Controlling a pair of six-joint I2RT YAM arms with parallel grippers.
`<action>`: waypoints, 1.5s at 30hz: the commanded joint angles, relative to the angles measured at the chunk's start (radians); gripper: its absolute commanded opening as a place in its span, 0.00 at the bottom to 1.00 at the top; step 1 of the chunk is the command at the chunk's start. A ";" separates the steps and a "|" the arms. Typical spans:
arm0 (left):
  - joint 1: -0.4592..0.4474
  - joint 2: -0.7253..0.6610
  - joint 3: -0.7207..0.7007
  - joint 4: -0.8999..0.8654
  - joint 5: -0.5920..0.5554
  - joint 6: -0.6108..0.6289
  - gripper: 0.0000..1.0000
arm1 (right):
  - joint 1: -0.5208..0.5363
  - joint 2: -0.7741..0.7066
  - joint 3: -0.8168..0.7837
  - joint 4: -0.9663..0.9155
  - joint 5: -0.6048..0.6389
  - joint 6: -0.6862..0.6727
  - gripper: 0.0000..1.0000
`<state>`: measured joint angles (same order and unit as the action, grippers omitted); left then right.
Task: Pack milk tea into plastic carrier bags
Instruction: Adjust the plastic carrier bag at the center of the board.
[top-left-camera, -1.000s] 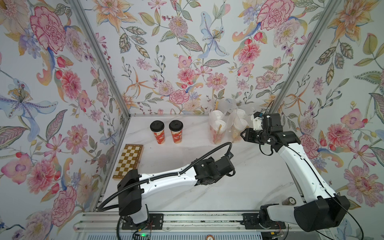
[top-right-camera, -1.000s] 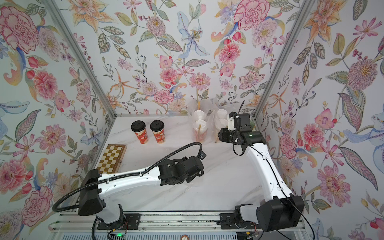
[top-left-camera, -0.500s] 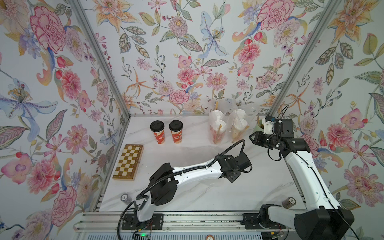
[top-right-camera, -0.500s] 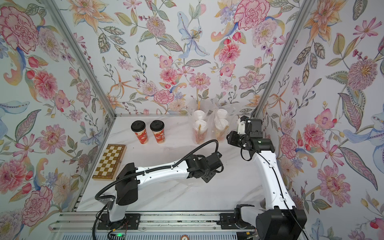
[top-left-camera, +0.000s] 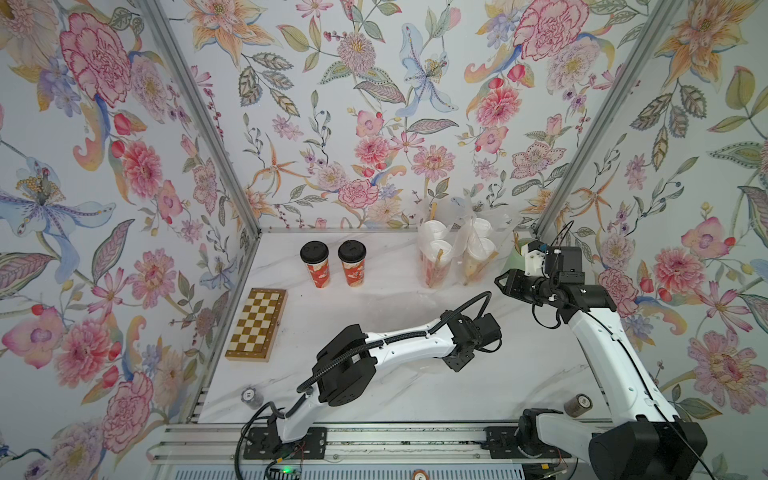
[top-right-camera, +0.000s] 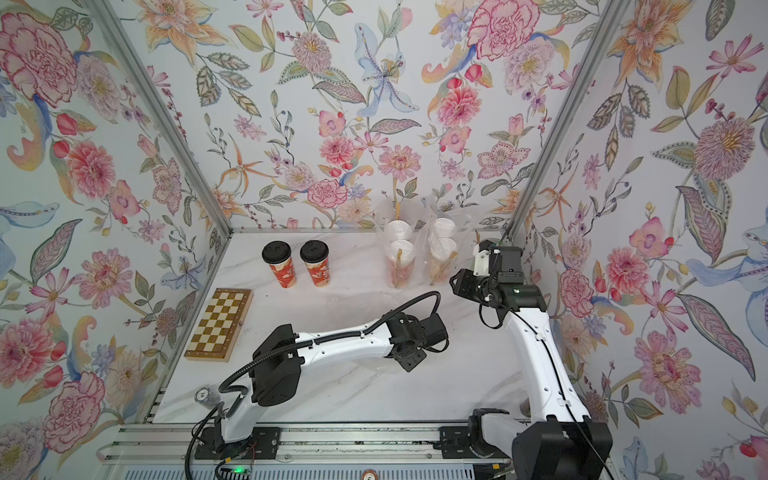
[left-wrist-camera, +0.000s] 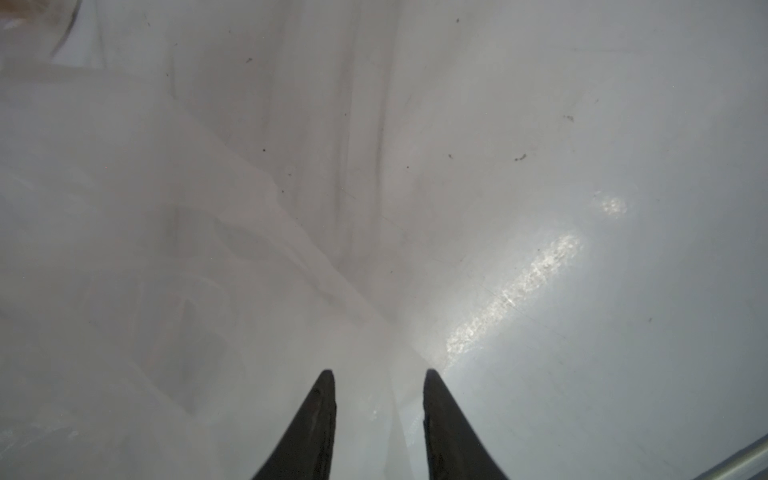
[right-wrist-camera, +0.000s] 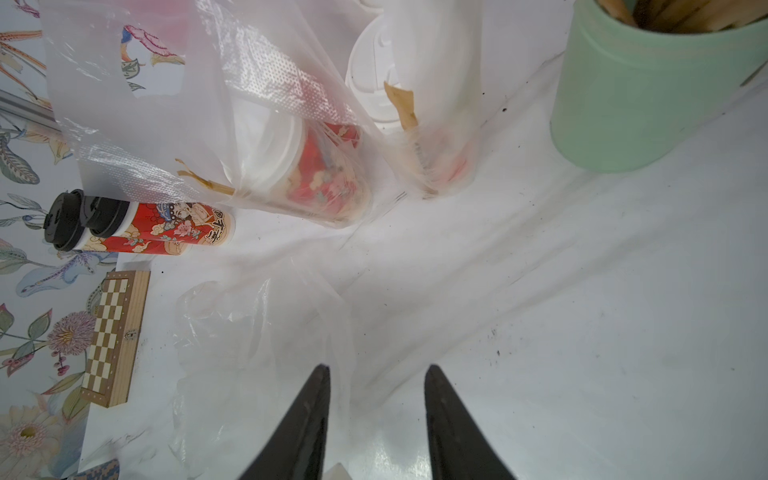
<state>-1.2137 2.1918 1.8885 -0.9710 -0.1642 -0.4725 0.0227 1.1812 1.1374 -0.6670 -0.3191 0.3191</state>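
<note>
Left arm (top-left-camera: 411, 343) has swung right across the table (top-left-camera: 374, 395); left fingers (left-wrist-camera: 320, 415) stand narrowly apart astride a flat carrier bag (left-wrist-camera: 124, 270) edge, right fingers (right-wrist-camera: 449, 415) gape empty. White-lidded cups (top-left-camera: 441, 248) sit bagged at the back; black-lidded cups (top-left-camera: 314, 252) stand unbagged.

Thin glossy plastic bags (right-wrist-camera: 266, 83) stand on a smooth marbled table (right-wrist-camera: 582, 332).

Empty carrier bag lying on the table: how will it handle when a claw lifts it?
Probably floppy: the empty carrier bag lies collapsed and wrinkled on the table, so it should sag once lifted. Likely very light: the film is thin enough to see the table through. Possibly hard to pinch, lying nearly flat on a glossy surface.
</note>
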 joint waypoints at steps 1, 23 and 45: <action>0.013 -0.001 0.008 -0.041 -0.017 0.012 0.32 | 0.000 -0.020 -0.020 0.016 -0.013 0.012 0.40; 0.036 -0.238 -0.103 0.079 -0.035 0.006 0.00 | 0.102 -0.090 -0.270 0.155 -0.119 0.121 0.40; 0.082 -0.550 -0.300 0.273 -0.041 -0.085 0.00 | 0.226 0.102 -0.548 0.568 -0.416 0.279 0.59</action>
<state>-1.1477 1.6917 1.6154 -0.7502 -0.1909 -0.5293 0.2298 1.2785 0.6197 -0.1993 -0.6594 0.5388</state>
